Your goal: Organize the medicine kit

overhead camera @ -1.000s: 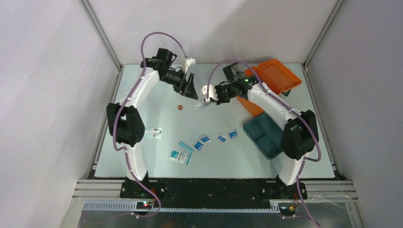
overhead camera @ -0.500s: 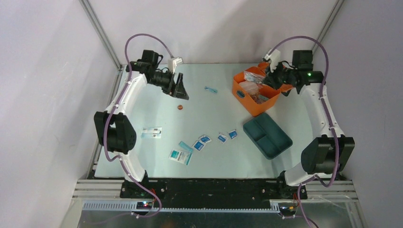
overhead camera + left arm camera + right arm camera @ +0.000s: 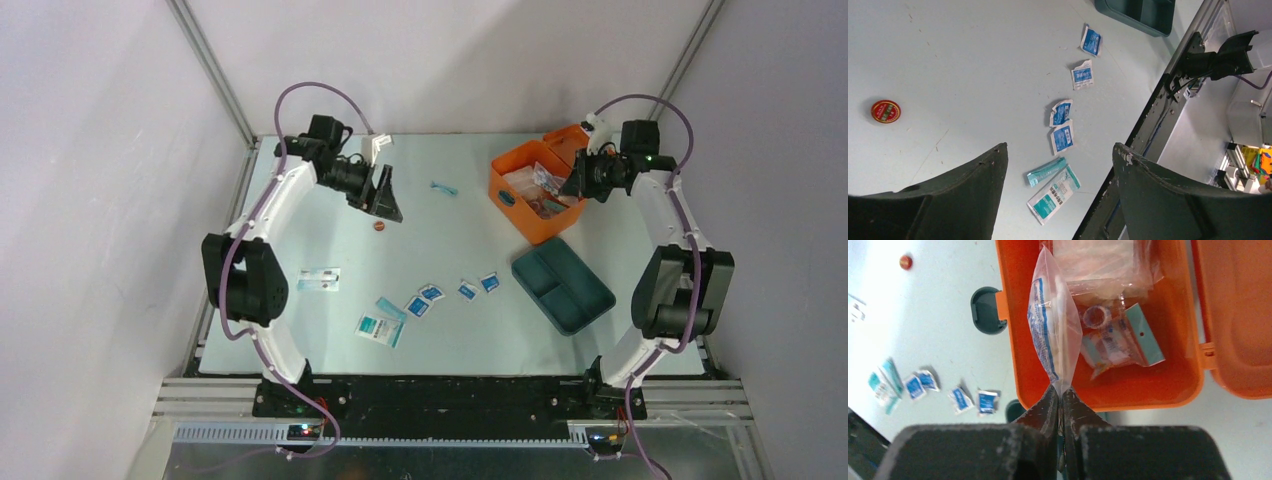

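The orange medicine kit [image 3: 512, 197] stands open at the back right, with clear packets inside and its lid [image 3: 1238, 315] folded back. Its dark teal tray insert [image 3: 562, 285] lies on the table in front of it. My right gripper [image 3: 1062, 390] hangs over the kit's near wall [image 3: 1148, 390], shut on the corner of a clear packet with blue print [image 3: 1055, 340] that dangles into the case. My left gripper [image 3: 386, 203] stands open at the back left, high above the table, with nothing between its fingers and a small red tin off to one side below.
Several blue-white sachets [image 3: 431, 293] lie in a row mid-table, with teal-white packets [image 3: 381, 327] nearer me. A clear packet [image 3: 320, 280] lies at the left, and a small blue strip [image 3: 443, 188] at the back centre. The frame's rail runs along the near edge.
My right arm swung from the table's middle to the kit, carrying the clear packet, and now holds it over the case. My left gripper opened slightly wider and shifted a little.
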`<action>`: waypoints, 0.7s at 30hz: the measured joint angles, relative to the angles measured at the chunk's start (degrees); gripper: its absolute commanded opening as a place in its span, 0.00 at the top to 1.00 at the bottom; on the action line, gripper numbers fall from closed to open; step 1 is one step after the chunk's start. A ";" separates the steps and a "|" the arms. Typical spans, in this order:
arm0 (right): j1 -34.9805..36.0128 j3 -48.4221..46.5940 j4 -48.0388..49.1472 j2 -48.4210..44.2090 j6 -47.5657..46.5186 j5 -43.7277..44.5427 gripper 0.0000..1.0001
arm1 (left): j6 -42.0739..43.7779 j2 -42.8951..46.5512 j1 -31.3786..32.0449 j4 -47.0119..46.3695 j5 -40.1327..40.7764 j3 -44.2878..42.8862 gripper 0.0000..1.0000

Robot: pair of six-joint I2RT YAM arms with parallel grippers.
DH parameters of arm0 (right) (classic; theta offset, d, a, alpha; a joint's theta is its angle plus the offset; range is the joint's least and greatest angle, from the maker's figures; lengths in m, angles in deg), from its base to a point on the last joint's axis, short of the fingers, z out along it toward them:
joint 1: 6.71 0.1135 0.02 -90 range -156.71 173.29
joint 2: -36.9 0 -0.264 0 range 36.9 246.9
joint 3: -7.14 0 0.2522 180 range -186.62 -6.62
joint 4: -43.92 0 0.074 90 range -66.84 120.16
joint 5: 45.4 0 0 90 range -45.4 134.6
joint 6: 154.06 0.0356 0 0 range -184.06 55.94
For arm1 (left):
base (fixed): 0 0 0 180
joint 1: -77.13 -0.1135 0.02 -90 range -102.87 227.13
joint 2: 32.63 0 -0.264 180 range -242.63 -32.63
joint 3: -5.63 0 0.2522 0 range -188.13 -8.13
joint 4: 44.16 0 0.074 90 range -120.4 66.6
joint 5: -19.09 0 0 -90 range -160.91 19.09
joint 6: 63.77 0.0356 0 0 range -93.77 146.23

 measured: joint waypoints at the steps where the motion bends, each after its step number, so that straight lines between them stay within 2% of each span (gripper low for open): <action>1: -0.04 0.68 1.33 0.37 3.23 0.04 0.94 | 0.00 0.15 0.24 -0.11 0.17 0.48 0.19; 4: -0.13 3.02 4.61 1.33 11.85 0.11 0.93 | 0.02 0.68 0.94 -0.35 1.07 1.55 0.19; 6: -0.09 3.96 5.68 2.12 15.91 0.26 0.79 | 0.02 1.11 1.40 -0.42 1.62 2.16 0.19; 7: 0.07 4.20 6.14 2.64 17.97 0.31 0.57 | 0.02 1.29 1.55 -0.44 1.84 2.36 0.19; 9: 0.31 4.31 6.97 3.74 22.01 1.33 0.30 | 0.02 1.62 1.84 -0.44 2.51 2.49 0.19; 10: 0.48 4.31 7.08 4.07 23.87 2.43 0.27 | 0.02 1.79 1.92 -0.55 2.78 2.49 0.19; 12: 1.09 4.00 6.86 4.35 27.45 4.96 0.24 | 0.02 2.12 2.05 -0.70 3.34 2.49 0.18; 18: 2.45 -2.49 5.01 3.43 31.50 7.96 0.24 | 0.00 2.73 2.14 -0.81 4.72 2.49 0.18; 21: 2.21 -3.13 5.81 0.02 31.26 9.27 0.31 | 0.00 2.71 2.14 -0.79 5.29 2.43 0.18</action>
